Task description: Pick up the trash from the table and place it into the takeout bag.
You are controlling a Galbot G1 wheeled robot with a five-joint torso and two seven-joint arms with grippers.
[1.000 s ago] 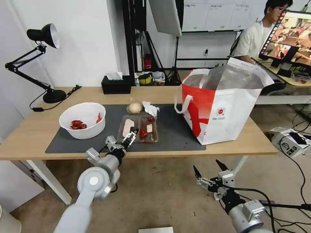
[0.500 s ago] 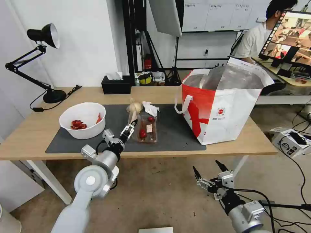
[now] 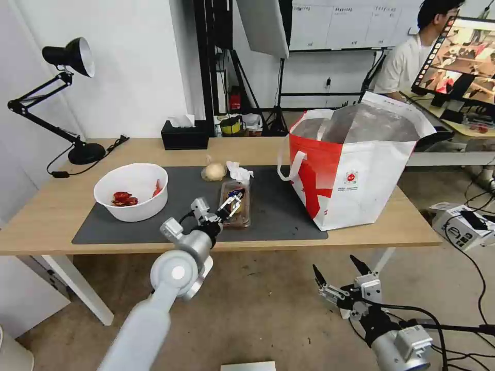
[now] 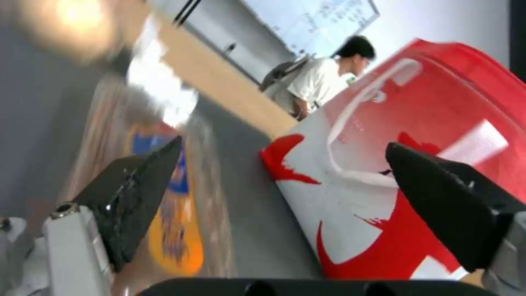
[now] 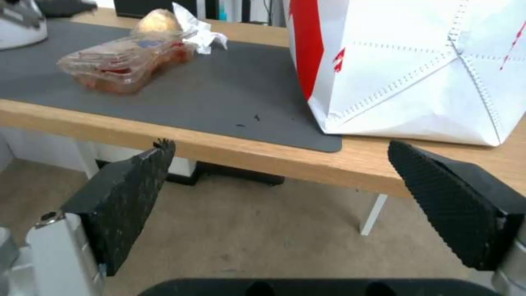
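Note:
The clear plastic tray (image 3: 242, 219) lies folded shut on the dark mat (image 3: 278, 216), with red scraps inside. My left gripper (image 3: 232, 202) hovers open just over the tray's near side; one finger (image 4: 137, 193) is above the tray (image 4: 181, 238) and the takeout bag (image 4: 438, 115) lies beyond. Behind the tray sit the beige lump (image 3: 213, 171) and crumpled tissue (image 3: 240, 172). At the mat's left is a white bowl (image 3: 131, 190) with red scraps. On the table (image 3: 51, 211) to the right, the white and red takeout bag (image 3: 356, 175) stands open. My right gripper (image 3: 340, 281) hangs open below the table's front edge (image 5: 219, 152).
A black desk lamp (image 3: 67, 56) stands at the table's back left, and a black tissue box (image 3: 184, 135) at the back middle. Cables and a small device (image 3: 459, 221) lie on the floor to the right. A person sits at a desk behind the bag.
The tray's left half was lifted and folded over onto its right half. My left gripper swung right with it and now stands open over the closed tray. The right gripper rose slightly.

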